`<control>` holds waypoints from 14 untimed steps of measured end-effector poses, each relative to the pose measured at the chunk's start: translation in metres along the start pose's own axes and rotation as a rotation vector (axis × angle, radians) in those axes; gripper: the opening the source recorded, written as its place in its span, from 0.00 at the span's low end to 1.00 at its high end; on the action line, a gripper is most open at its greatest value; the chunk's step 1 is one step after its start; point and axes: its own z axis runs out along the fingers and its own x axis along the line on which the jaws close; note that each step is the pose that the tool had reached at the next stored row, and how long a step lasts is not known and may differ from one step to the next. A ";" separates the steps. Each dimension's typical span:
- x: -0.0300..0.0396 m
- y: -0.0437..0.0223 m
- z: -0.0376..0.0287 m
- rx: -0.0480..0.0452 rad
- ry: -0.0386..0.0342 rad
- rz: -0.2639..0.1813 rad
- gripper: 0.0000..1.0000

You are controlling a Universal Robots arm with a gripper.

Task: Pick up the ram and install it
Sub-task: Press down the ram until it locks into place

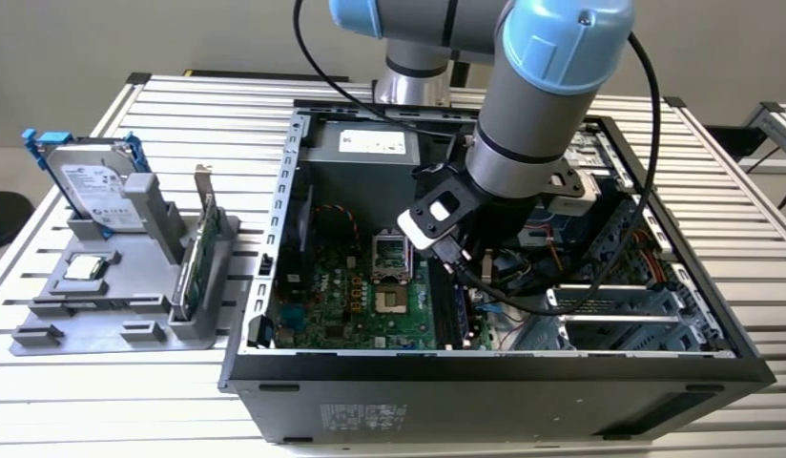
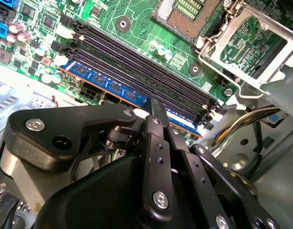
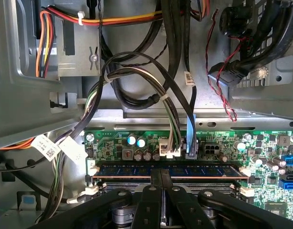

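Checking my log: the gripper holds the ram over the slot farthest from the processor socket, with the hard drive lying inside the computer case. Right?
One error: the hard drive is not inside the computer case; the exterior view shows it upright in the grey holder beside the case. The gripper does hold the ram at that outermost slot.

The ram, a slim, long blue circuit-board stick with a row of dark chips (image 3: 194, 171), stands on its long edge in the outermost of the black memory slots on the green motherboard (image 2: 151, 38). In the second wrist view its blue face (image 2: 106, 85) runs parallel to the neighbouring slots.
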 end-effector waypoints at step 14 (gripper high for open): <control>0.0014 0.0000 -0.0083 0.0000 0.0001 0.000 0.00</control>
